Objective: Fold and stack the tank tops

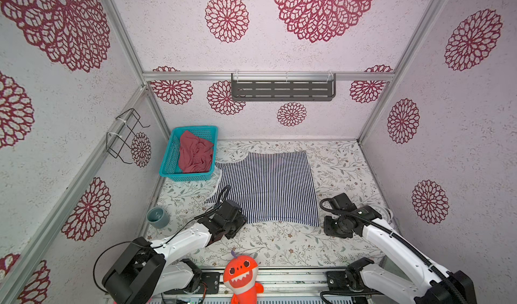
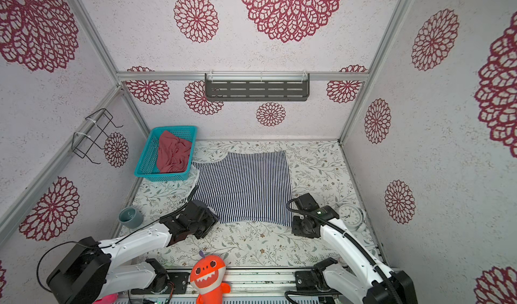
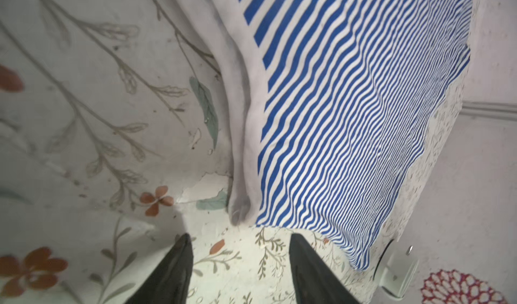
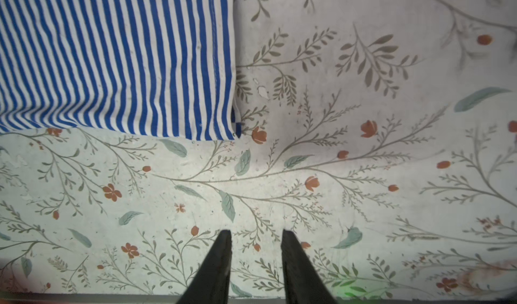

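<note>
on the bench (image 1: 279,246) the striped top (image 1: 268,187) lies spread flat, strap end toward my left arm, hem toward my right. the red top (image 1: 195,155) sits crumpled in the basket (image 1: 168,159) at the far left corner, well apart from both arms.

my left claw (image 3: 239,236) is released, jaws wide over bare bench, just short of the white strap binding. my right claw (image 4: 256,232) is empty too, with only a narrow gap between its jaws, and it sits beside the near hem corner rather than over it.

i see 4 ways this could go wrong:

1. my right jaws may be too close together to slip over the corner, so they could clamp on air or push the cloth into a ridge.
2. my left claw may pinch only the thin binding, so the strap would lift while the body drags and the fold comes out skewed.
3. either claw could catch just 1 of the 2 layers and peel the top open.
4. a wide swing of my right arm could knock the clock (image 2: 351,215) just beside it.

the near edge already looks wavy, so uneven lifting would make that worse.
</note>
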Robot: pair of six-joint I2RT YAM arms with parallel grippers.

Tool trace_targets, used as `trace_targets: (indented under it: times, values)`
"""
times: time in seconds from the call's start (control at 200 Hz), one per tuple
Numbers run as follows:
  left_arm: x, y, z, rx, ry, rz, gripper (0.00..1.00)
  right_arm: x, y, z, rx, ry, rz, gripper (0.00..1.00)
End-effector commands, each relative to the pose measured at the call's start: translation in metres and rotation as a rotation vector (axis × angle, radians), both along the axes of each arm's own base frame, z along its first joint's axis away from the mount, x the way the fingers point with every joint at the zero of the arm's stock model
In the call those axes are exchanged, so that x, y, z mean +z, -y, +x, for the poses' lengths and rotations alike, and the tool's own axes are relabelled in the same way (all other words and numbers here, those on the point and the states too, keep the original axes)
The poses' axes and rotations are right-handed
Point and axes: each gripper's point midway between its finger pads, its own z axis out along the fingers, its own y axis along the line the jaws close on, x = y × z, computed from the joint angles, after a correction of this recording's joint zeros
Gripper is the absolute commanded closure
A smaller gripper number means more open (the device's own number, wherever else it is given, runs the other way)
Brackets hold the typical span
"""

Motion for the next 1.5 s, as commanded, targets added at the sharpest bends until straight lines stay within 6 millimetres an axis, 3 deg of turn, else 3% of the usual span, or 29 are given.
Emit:
trace_targets:
  times: [0.0, 0.49, 1.076, 1.221, 1.336, 1.421, 1.496]
  values:
    - [0.000, 0.009, 0.005, 0.067, 0.011, -0.042, 0.49, 0.007, -0.015, 0.024, -0.038, 0.081, 0.066, 0.72]
    - [-0.022, 0.007, -0.010, 0.081, -0.061, 0.030, 0.51, -0.016, -0.027, 0.045, -0.033, 0.080, 0.077, 0.72]
    - [-0.029, -0.005, -0.004, 0.133, -0.046, 0.071, 0.85, -0.052, -0.019, 0.042, -0.073, 0.038, 0.044, 0.74]
    - [-0.028, -0.004, -0.004, 0.124, -0.049, 0.079, 0.93, -0.050, -0.018, 0.051, -0.067, 0.075, 0.034, 0.78]
    - [-0.027, -0.005, -0.003, 0.123, -0.042, 0.084, 1.00, -0.052, -0.016, 0.052, -0.059, 0.070, 0.023, 0.89]
    - [-0.025, -0.006, -0.004, 0.118, -0.045, 0.095, 1.00, -0.051, -0.016, 0.050, -0.055, 0.068, 0.022, 1.00]
    - [-0.023, -0.009, -0.006, 0.123, -0.043, 0.102, 1.00, -0.048, -0.013, 0.046, -0.057, 0.067, 0.017, 1.00]
